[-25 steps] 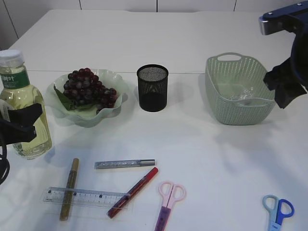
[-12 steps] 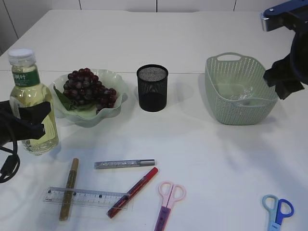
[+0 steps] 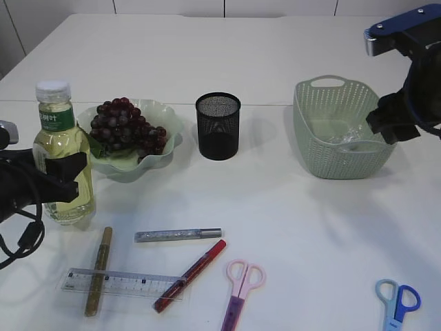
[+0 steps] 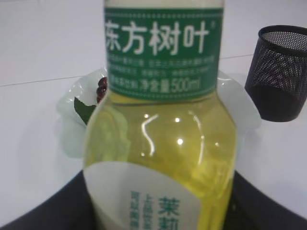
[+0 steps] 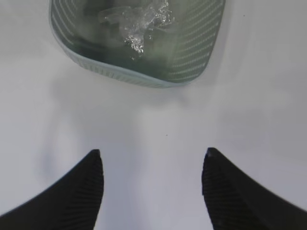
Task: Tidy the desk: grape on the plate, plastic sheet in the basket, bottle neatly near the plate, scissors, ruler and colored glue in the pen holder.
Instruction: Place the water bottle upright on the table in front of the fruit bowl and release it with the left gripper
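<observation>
Left gripper (image 3: 58, 176) clamped on bottle (image 3: 61, 165), upright beside plate (image 3: 165, 124). Right gripper (image 5: 152, 167) jaws apart near basket (image 3: 310, 148).

Even, bright overhead light falls on the white table (image 3: 275, 207), leaving only soft, faint shadows under each object. The left wrist view is slightly blurred, and small glare spots sit on the bottle (image 4: 163, 139) near centre. In the right wrist view the crumpled plastic sheet (image 5: 139, 24) glints at 12 o'clock.

Bottle (image 3: 62, 158) upright beside plate (image 3: 162, 117) holding grapes (image 3: 124, 127); crumpled sheet (image 5: 139, 21) in basket (image 3: 313, 134).
</observation>
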